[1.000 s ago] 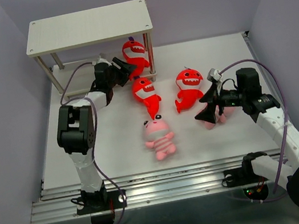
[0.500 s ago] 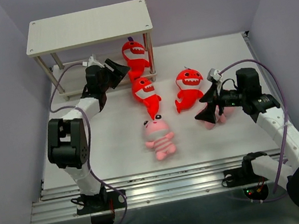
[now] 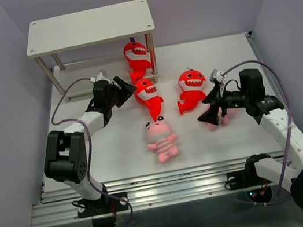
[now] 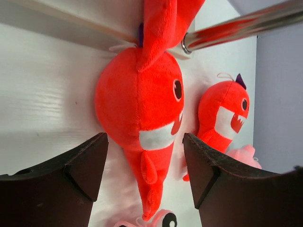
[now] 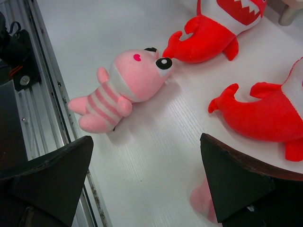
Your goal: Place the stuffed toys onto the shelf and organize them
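Note:
The shelf (image 3: pixel 89 27) stands at the back left. One red shark (image 3: pixel 137 56) lies under its right end, by the metal leg (image 4: pixel 236 26). A second red shark (image 3: pixel 148 93) (image 4: pixel 142 99) lies in front of it, with my left gripper (image 3: pixel 125 88) (image 4: pixel 144 137) open just to its left, fingers either side of the body without touching. A third shark (image 3: pixel 191 89) (image 5: pixel 270 113) lies further right. A pink toy (image 3: pixel 161 140) (image 5: pixel 120 87) lies mid-table. My right gripper (image 3: pixel 212 106) (image 5: pixel 146 139) hangs open over a second pink toy (image 3: pixel 222 117) (image 5: pixel 203 201), mostly hidden.
The shelf's lower board (image 3: pixel 75 83) sits just behind the left arm. A metal rail (image 3: pixel 170 184) runs along the table's near edge. Purple walls close in the left, back and right sides.
My left gripper has drawn back from the shark at the shelf's right end toward the near side and now sits beside the middle shark. The right arm and toys have not moved.

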`<action>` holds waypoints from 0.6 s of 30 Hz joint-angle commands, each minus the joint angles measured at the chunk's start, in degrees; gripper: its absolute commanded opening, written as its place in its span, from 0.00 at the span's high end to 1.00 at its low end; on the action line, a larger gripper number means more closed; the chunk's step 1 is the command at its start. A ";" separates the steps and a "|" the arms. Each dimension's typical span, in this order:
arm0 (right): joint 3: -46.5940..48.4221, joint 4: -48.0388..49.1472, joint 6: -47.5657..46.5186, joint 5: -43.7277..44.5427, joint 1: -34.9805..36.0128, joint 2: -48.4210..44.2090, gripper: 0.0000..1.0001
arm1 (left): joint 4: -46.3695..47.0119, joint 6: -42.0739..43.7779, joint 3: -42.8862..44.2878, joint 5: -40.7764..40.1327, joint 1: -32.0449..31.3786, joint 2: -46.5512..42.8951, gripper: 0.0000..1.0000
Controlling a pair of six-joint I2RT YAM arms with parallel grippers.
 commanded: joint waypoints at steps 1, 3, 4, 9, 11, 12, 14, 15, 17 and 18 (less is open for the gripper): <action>-0.91 1.53 -1.31 -0.13 -0.24 -0.18 0.00 | 2.30 1.16 1.19 -0.40 -2.33 1.55 0.25; -0.91 1.45 -1.58 -0.13 -0.24 -0.09 0.00 | 2.74 0.99 2.15 -0.05 -3.12 2.78 0.25; -0.91 1.36 -1.58 -0.05 -0.24 0.00 0.00 | 2.92 0.90 2.51 0.21 -3.39 3.31 0.25; -0.91 1.18 -1.84 -0.05 -0.24 0.18 0.00 | 2.92 0.55 4.53 -0.05 -3.74 7.27 0.25; -0.91 1.18 -1.84 0.04 -0.24 0.26 0.00 | 3.18 0.28 4.62 -0.58 -3.74 8.50 0.26; -0.91 1.18 -1.93 -0.04 -0.24 0.26 0.00 | 3.45 0.19 4.62 -0.84 -3.74 8.85 0.26; -0.91 1.18 -1.93 0.04 -0.24 0.26 0.00 | 4.06 0.11 4.79 -0.75 -3.65 9.90 0.28; -0.91 1.10 -1.93 -0.04 -0.24 0.35 0.00 | 4.32 0.02 4.71 -0.58 -3.74 10.26 0.31; -0.91 1.10 -2.02 -0.05 -0.24 0.44 0.00 | 5.38 0.02 4.62 0.21 -3.83 10.87 0.36; -0.91 1.10 -2.02 0.04 -0.24 0.53 0.00 | 5.99 0.02 4.44 0.56 -3.74 11.05 0.41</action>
